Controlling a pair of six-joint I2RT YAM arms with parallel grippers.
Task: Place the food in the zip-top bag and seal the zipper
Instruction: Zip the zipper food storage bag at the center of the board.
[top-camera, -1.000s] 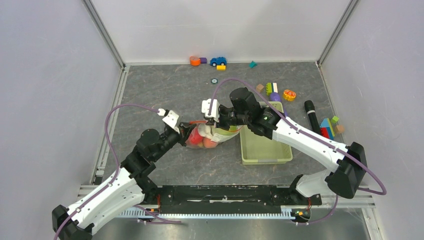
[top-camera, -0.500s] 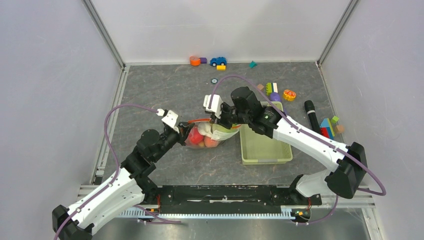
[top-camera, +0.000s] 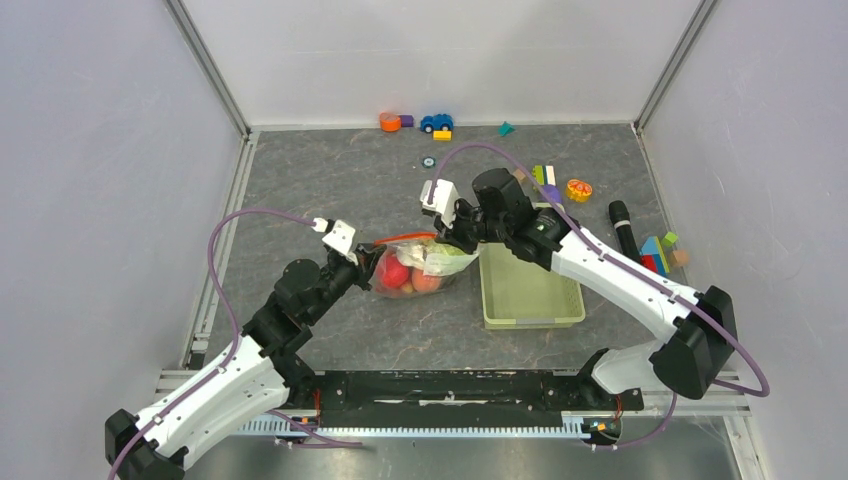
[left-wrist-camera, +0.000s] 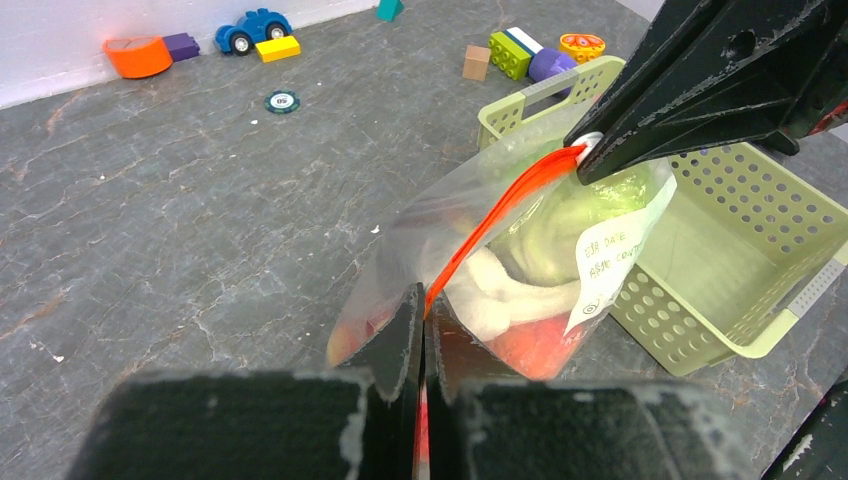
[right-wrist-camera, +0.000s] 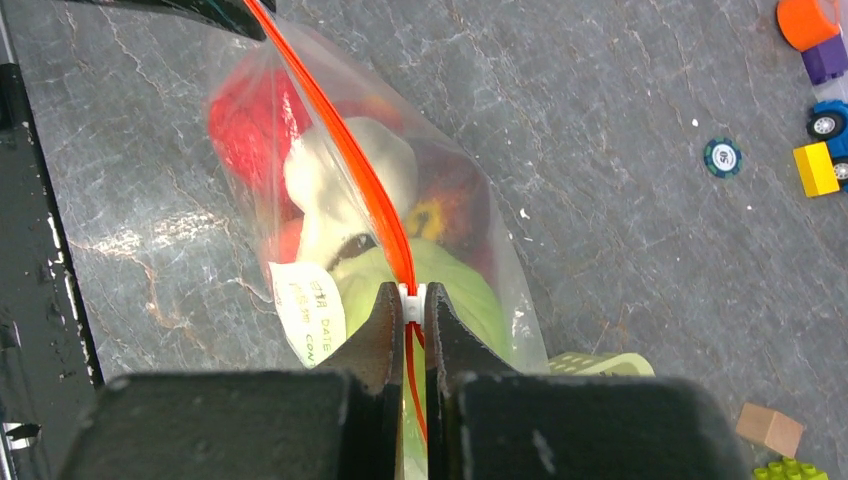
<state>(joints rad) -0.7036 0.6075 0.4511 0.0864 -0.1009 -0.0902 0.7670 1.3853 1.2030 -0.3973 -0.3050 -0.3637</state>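
Observation:
The clear zip-top bag (top-camera: 415, 268) hangs between my two grippers, just left of the green basket. It holds the food: red fruit (top-camera: 395, 272), peaches, a dark plum and a green cabbage (right-wrist-camera: 440, 275). My left gripper (left-wrist-camera: 423, 312) is shut on the near end of the red-orange zipper (left-wrist-camera: 505, 205). My right gripper (right-wrist-camera: 410, 300) is shut on the small white slider tab (right-wrist-camera: 411, 290) partway along the zipper. The strip (right-wrist-camera: 340, 130) bows in a slight curve between them.
The pale green basket (top-camera: 525, 285) stands right of the bag, close under my right arm. Blocks (top-camera: 545, 178), a black cylinder (top-camera: 623, 228) and more blocks (top-camera: 660, 255) lie to the right. A toy car (top-camera: 436, 122) and blocks lie by the back wall.
My right gripper has moved right and back with the slider tab, closing more of the zipper behind it. The left gripper has held its end in place.

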